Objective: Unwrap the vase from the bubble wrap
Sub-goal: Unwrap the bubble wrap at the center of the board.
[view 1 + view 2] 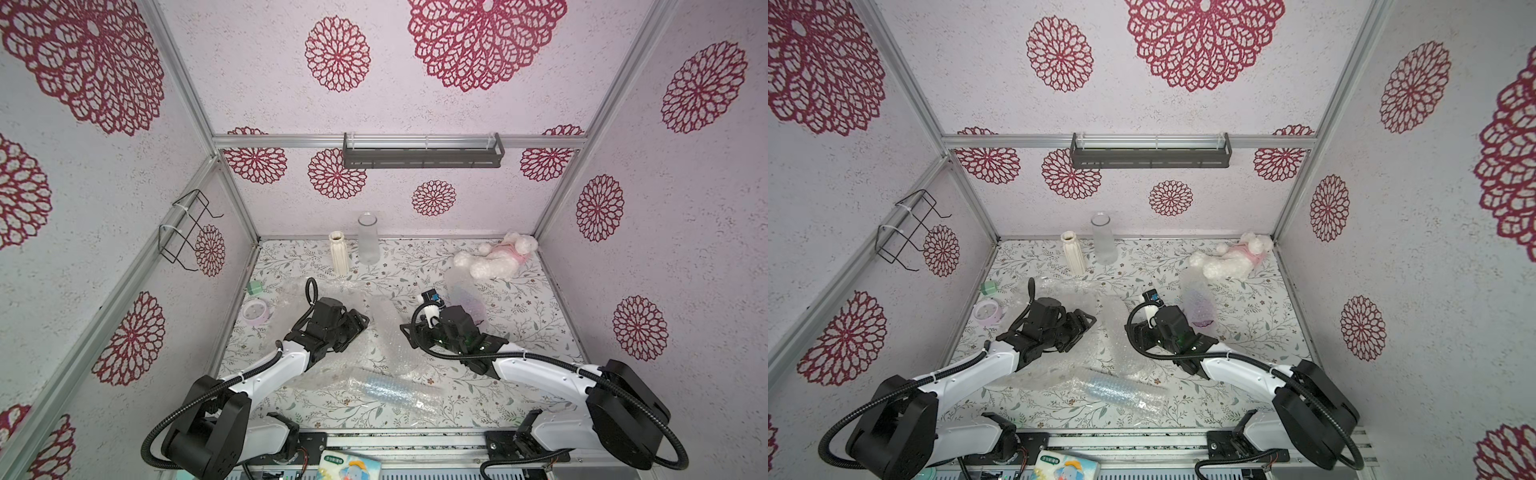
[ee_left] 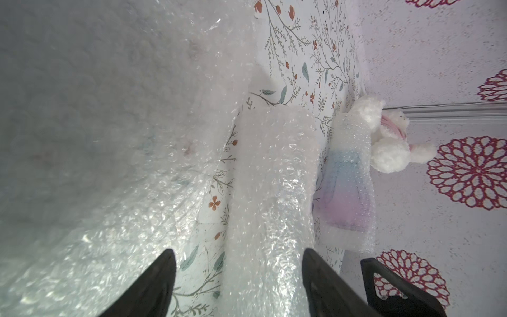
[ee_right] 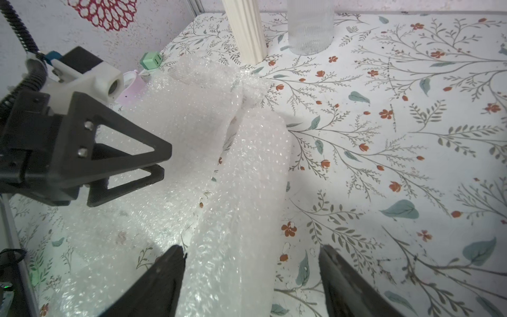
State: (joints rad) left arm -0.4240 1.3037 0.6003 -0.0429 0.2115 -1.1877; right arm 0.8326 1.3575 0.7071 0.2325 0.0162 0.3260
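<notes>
Between both pairs of wide-parted jaws, crinkly whitish bubble wrap (image 3: 241, 192); translucent, rolled

Table (image 1: 519, 324), floral cover. Bubble wrap (image 1: 386, 328) is spread between left pincer (image 2: 238, 251) and right pincer (image 3: 251, 247), rolled part laid between jaws of each. Bluish wrapped bundle (image 1: 384, 392) is laid behind both pincers, toward arm bases. Cream ribbed vase (image 1: 338, 253) and clear glass vase (image 1: 368, 239) are stood upright beyond left pincer, by back wall. Purple wrapped bundle (image 1: 465, 293) and plush toy (image 1: 494, 259) are laid beyond right pincer. Green cube (image 1: 254, 286) and pink tape roll (image 1: 254, 311) are set outboard of left pincer.
</notes>
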